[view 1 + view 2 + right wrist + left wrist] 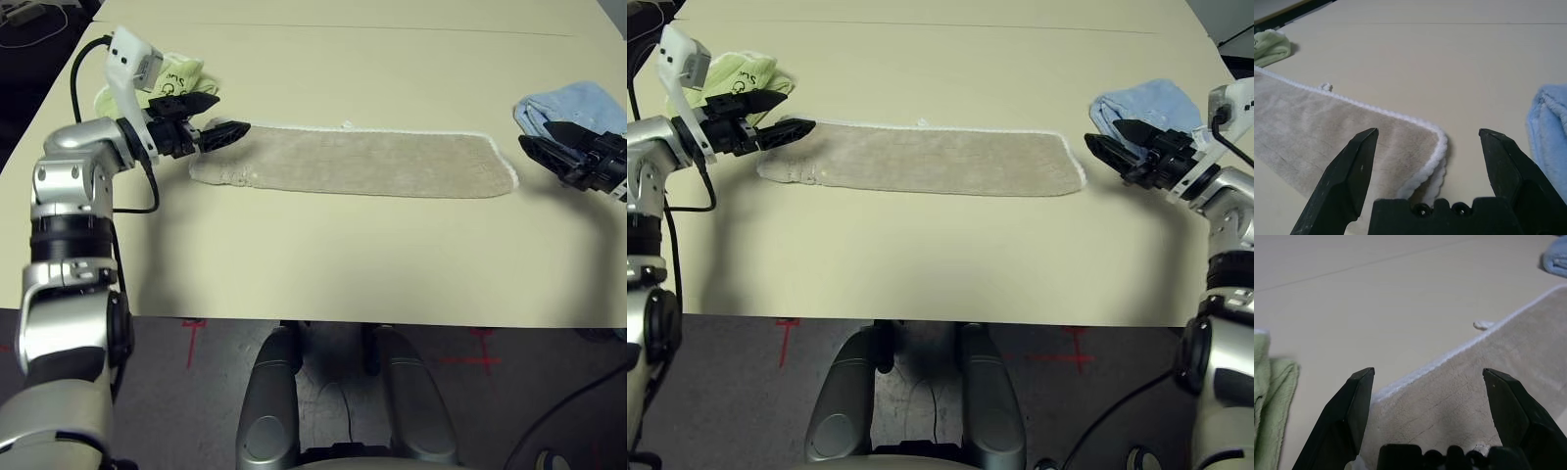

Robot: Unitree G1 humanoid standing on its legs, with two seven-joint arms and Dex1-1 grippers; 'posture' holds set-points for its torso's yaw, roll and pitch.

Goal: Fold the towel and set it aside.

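Lying in a long folded strip across the table (343,264), the tan towel (353,162) stretches between two open hands. The left hand (235,116) hovers over one end, fingers apart; the right hand (1105,137), also spread, hangs near the other, by the blue towel (1151,106).

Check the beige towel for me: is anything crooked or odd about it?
Mostly tidy, but the beige towel isn't squared up: at its right end, the white-edged layers don't line up, one peeking out beneath the other.
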